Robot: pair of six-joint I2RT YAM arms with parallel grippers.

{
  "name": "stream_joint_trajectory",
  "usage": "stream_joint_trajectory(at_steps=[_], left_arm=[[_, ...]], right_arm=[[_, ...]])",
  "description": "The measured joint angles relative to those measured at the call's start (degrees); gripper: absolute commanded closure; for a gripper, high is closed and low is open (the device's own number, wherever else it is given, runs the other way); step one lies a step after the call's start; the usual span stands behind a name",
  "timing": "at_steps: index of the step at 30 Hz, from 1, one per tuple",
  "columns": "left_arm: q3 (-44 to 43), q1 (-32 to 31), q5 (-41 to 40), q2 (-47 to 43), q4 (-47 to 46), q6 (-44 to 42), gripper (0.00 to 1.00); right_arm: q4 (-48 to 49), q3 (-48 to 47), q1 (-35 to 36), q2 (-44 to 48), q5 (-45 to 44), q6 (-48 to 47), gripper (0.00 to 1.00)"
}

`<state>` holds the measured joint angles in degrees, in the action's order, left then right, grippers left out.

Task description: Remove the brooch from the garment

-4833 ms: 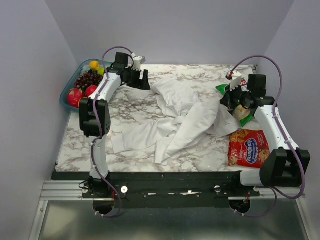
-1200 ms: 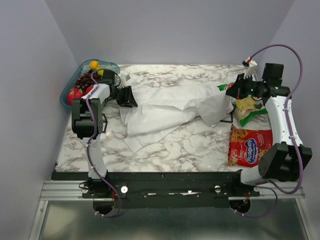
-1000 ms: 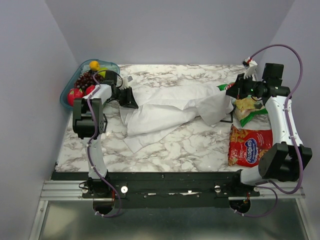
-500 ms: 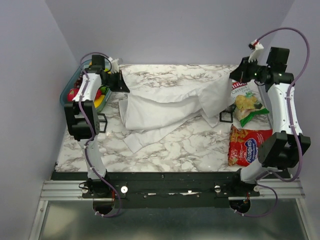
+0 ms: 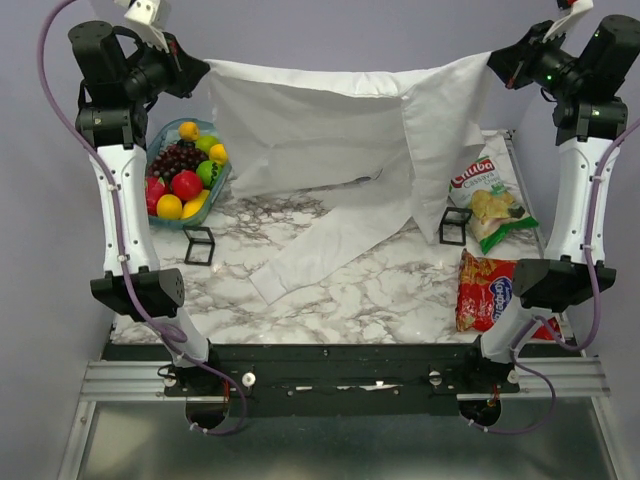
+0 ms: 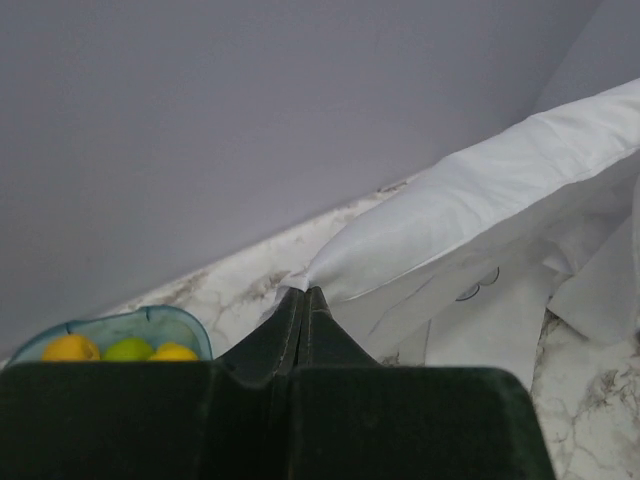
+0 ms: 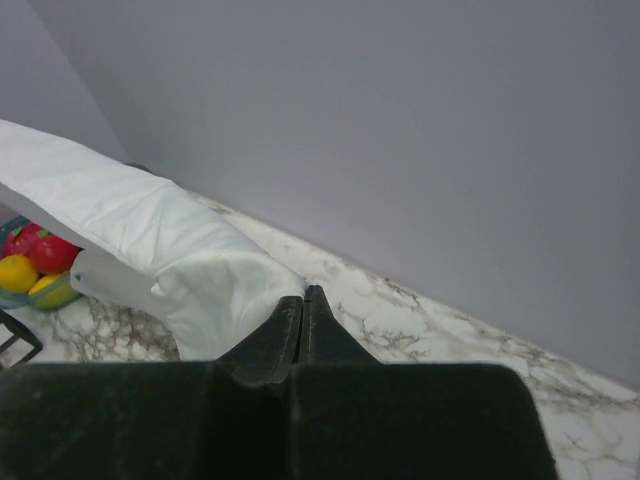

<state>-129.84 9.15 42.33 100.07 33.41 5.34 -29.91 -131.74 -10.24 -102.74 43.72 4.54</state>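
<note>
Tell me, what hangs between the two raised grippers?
The white shirt, stretched curtain-like from left gripper to right gripper, in the top view.

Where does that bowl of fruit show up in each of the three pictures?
Top external: the fruit bowl sits at middle left.
Left wrist: the bowl is in the bottom-left corner.
Right wrist: the bowl is at the left edge, partly cut off.
Shared landmark: the white shirt, held up in all three.
</note>
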Motion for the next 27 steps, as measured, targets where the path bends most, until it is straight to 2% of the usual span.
stream_joint_trajectory(at_steps=[5,10,20,27], left_arm=[[-0.8,0.0,-2.3,-5.4,-4.5,1.0,1.0],[0.0,0.0,-5.1,-11.0,-8.2,1.2,1.0],[13.5,0.0,-9.4,-31.4,-14.3,-1.4,1.0],[16.3,0.0,-9.5,-39.5,-14.1,-1.4,1.0]], right_arm=[[1.2,0.7,0.0,5.0,-1.4,0.7,1.0],[3.7,5.0,0.0,16.8,-5.0,1.0,1.0],[9.7,14.0,0.0,38.6,-5.9,-1.1,0.99],[11.2,18.0,0.0,47.0,-5.2,-0.3,0.99]])
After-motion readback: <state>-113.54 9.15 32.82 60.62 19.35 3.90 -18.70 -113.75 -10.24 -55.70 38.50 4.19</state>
